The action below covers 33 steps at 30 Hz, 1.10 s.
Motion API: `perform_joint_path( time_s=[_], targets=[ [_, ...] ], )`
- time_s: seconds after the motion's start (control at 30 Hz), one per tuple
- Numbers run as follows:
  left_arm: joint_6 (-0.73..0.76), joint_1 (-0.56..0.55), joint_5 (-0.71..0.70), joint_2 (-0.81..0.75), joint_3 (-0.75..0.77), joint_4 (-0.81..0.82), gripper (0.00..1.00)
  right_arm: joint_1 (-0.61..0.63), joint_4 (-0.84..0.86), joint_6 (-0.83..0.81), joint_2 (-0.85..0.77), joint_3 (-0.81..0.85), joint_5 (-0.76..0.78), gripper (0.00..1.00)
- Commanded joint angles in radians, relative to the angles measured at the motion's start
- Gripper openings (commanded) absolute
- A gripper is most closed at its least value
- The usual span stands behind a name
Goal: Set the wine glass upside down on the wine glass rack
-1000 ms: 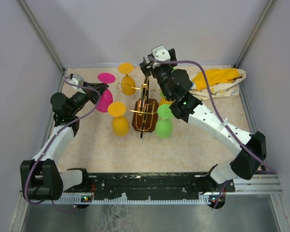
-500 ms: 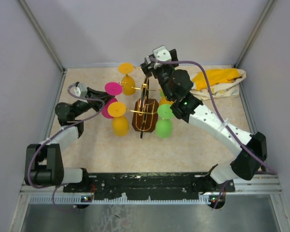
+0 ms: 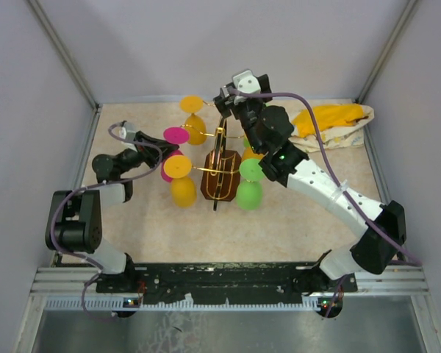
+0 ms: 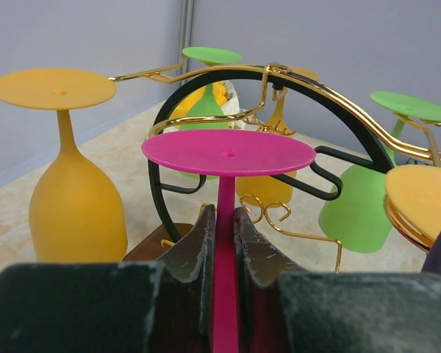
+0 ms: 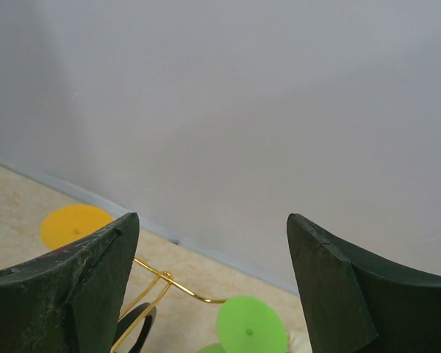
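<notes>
One glass in hand: pink wine glass (image 4: pixel 228 152), foot up, near the wine glass rack (image 4: pixel 338 103), not yet hung.
Left claw (image 4: pixel 224 220): I see it pinched on the stem.
Right claw (image 5: pixel 212 228): wide apart, empty.
Handling: I judge it light, rigid and slippery; the stem grip suits it.

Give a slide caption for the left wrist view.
Left tool holds inverted pink glass by its stem, facing the gold rack.

Inverted pink wine glass (image 4: pixel 228 151) beside rack (image 3: pixel 222 176)
Foot was uppermost; the gold wire rack stood upright close by.
</notes>
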Motion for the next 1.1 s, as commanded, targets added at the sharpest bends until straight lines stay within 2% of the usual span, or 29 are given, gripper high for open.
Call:
perform_joint_path(
  time_s=[0.0, 0.43, 0.9, 1.07],
  targets=[
    [-0.039, -0.005, 0.022, 0.047, 0.055, 0.211, 0.0, -0.007, 0.035, -0.021, -0.012, 0.031, 0.018, 0.82],
    [-0.051, -0.06, 0.013, 0.127, 0.11, 0.262, 0.0, -0.008, 0.027, -0.042, 0.02, 0.064, 0.022, 0.82],
    [-0.027, -0.103, -0.016, 0.082, 0.102, 0.25, 0.0, -0.008, 0.038, -0.059, 0.042, 0.068, 0.019, 0.84],
    [-0.009, -0.107, -0.025, 0.108, 0.118, 0.245, 0.0, -0.008, 0.041, -0.059, 0.045, 0.063, 0.018, 0.84]
  ],
)
